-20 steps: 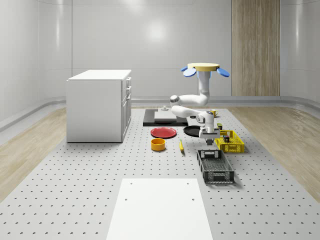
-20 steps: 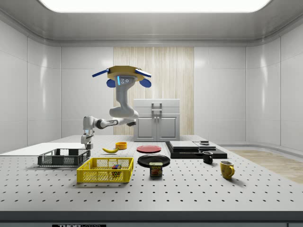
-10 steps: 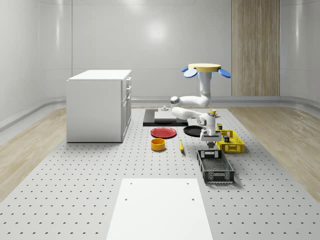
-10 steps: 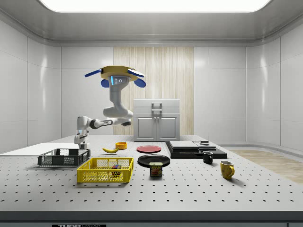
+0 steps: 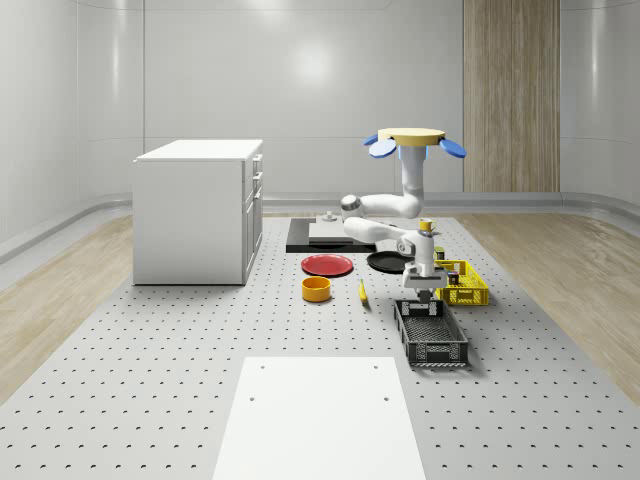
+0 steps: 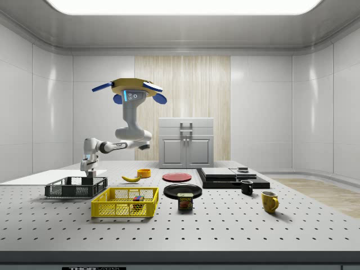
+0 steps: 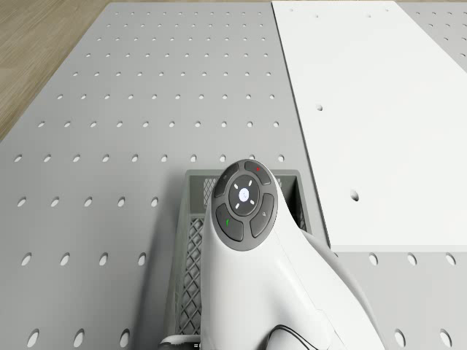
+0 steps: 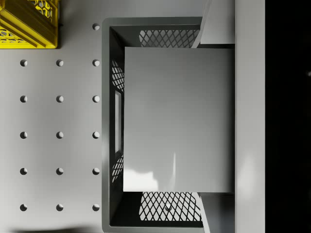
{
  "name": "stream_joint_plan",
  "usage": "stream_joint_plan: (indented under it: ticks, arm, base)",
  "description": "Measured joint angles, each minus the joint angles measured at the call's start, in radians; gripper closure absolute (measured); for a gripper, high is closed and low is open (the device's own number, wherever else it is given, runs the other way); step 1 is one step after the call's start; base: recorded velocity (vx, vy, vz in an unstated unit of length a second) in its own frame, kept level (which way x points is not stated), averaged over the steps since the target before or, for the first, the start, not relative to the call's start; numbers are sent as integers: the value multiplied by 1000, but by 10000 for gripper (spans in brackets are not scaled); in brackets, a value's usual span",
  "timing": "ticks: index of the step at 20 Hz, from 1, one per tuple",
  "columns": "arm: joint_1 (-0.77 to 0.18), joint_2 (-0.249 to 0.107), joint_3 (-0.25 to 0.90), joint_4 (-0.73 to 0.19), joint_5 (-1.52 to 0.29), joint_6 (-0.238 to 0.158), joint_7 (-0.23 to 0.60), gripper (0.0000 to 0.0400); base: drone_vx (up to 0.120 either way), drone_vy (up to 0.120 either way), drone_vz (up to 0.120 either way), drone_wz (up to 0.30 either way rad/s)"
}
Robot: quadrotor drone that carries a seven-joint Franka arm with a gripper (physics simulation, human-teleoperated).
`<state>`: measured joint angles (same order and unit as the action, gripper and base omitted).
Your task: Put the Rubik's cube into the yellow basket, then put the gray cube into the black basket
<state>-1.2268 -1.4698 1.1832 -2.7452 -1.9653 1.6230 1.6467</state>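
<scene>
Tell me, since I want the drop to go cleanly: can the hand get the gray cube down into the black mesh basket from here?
Probably yes. The hand holds the gray cube directly above the open-topped black mesh basket, nothing lies between, and the drone hovers over the table.

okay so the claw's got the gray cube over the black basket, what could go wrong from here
The gray cube is much narrower than the black basket, but a large offset could land it on a rim. The claw hangs near the basket's end closest to the yellow basket, leaving little margin there. The drone hovers, so drift could shift the drop.
</scene>
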Motion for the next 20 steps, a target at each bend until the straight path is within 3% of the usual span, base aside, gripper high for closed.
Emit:
stream_joint_plan:
  ticks: [5,11,20]
  arm:
    - [-1,-2,0,0,1,2,1,149]
    - [-2,-4,-1,1,1,4,1,149]
    - [-21,0,-85,39,-76,47,0,149]
  base:
    - [112,0,-16,0]
    - [0,0,-113,0]
    - [0,0,0,0]
